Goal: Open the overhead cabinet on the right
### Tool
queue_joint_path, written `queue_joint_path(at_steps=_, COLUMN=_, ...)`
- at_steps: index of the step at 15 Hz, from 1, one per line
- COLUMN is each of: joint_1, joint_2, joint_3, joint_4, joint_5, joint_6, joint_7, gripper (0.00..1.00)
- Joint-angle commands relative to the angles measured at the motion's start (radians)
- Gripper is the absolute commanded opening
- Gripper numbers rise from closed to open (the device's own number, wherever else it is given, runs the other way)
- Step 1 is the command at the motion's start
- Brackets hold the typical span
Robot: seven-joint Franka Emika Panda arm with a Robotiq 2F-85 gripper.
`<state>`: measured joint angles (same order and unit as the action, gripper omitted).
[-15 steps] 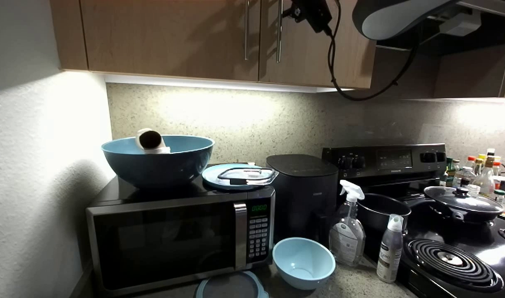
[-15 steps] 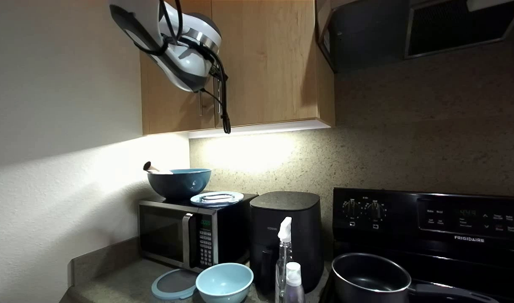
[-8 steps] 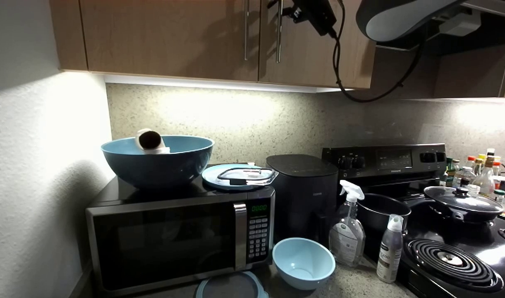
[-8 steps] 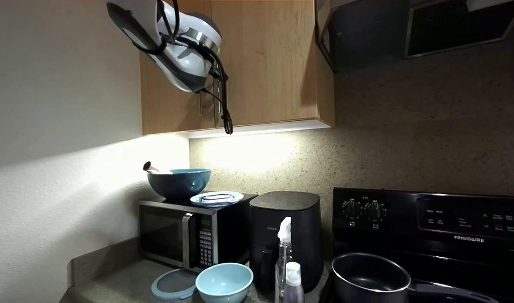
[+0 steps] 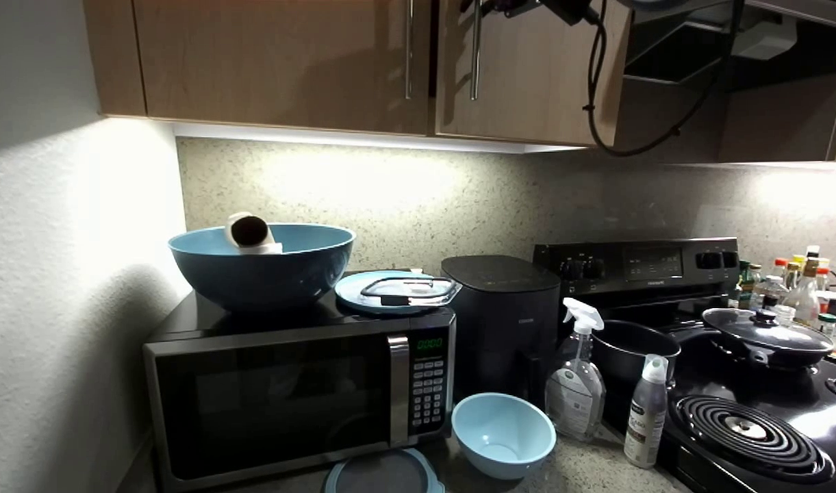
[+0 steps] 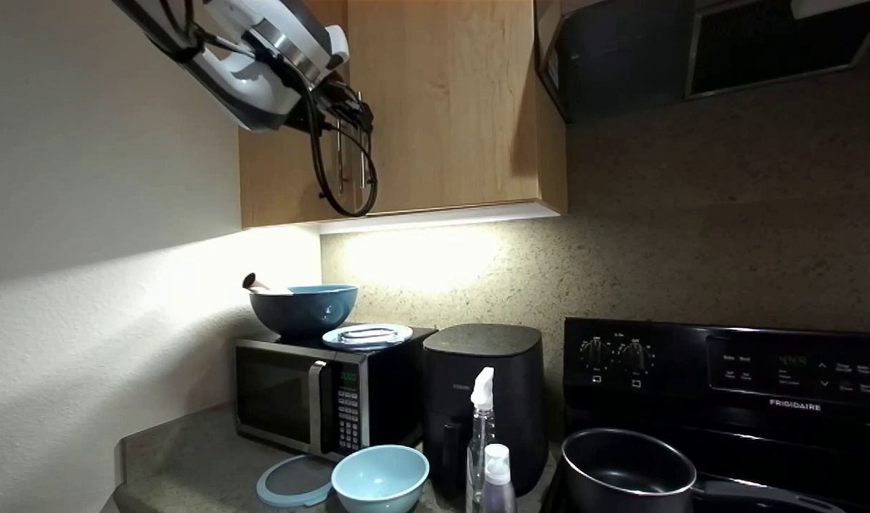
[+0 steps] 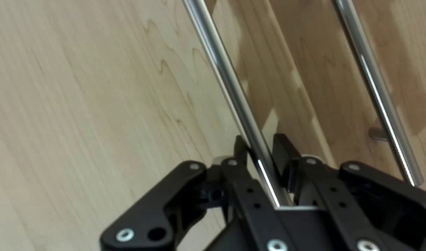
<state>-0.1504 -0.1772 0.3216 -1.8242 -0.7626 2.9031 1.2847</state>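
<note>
Wrist view: the hand is drawn in close about the handle, with little or no slack, and is judged to hold it. The cabinet occupies the top of the frame in both exterior views. Its door, flush a moment ago, now stands slightly ajar at its left edge: opening is judged begun, far from complete. The door faces outward, long axis apparently vertical; the handle runs parallel, near that free edge.
</note>
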Motion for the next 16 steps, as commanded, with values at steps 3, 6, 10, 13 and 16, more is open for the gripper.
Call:
queue_joint_path(at_steps=3, joint_1=0.053, joint_2=-0.216, joint_3=-0.056, joint_4=-0.173, joint_5=0.158, joint_6=-0.237, joint_7=-0.106, gripper=0.07)
queue_joint_path(at_steps=6, joint_1=0.078, joint_2=-0.288, joint_3=-0.078, joint_4=-0.222, joint_5=0.212, joint_6=-0.312, joint_7=-0.140, gripper=0.07)
queue_joint_path(at_steps=10, joint_1=0.085, joint_2=-0.382, joint_3=-0.080, joint_4=-0.270, joint_5=0.302, joint_6=-0.427, joint_7=-0.196, gripper=0.05)
queue_joint_path(at_steps=13, joint_1=0.070, joint_2=-0.454, joint_3=-0.073, joint_4=-0.312, joint_5=0.338, joint_6=-0.483, joint_7=-0.211, gripper=0.06)
queue_joint_path(at_steps=16, joint_1=0.060, joint_2=-0.501, joint_3=-0.076, joint_4=-0.351, joint_5=0.366, joint_6=-0.476, joint_7=-0.255, gripper=0.06)
